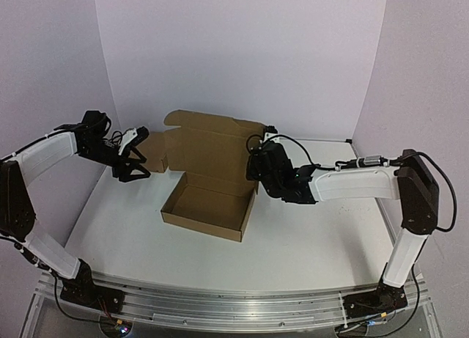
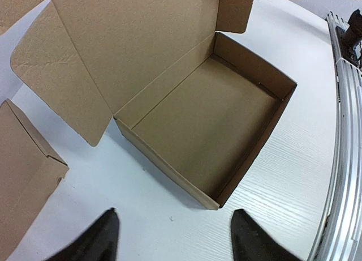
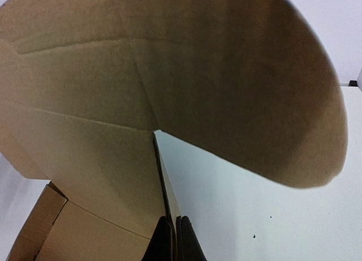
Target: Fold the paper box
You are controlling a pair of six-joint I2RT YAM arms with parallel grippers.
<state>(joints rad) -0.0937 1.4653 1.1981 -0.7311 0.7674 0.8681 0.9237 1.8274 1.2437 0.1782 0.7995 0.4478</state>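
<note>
The white tabletop (image 1: pixel 308 235) carries everything, with purple walls behind it. Near its middle sits the paper box (image 1: pixel 209 206), a shallow brown cardboard tray with its walls already raised. Its lid panel (image 1: pixel 205 151) stands up from the far wall, its round-cornered side flaps spread to either side. The tray is empty, with bare cardboard inside. Behind its left corner, and apart from it, lies a second cardboard box (image 1: pixel 154 153); the left wrist view shows its corner (image 2: pixel 22 176) at the frame's left edge. The right arm (image 1: pixel 352 182) reaches across from the right, and the right fingers (image 1: pixel 258 166) sit above the tray's far right corner, under the lid flap. They are clenched tight together (image 3: pixel 175 241) right at the side edge of the lid panel. Whether they nip any cardboard, I cannot tell. The left arm (image 1: pixel 44 155) is raised at the left, and the left fingers (image 1: pixel 130 172) hang above the tabletop, left of the tray, released and spread apart with nothing between them.
</note>
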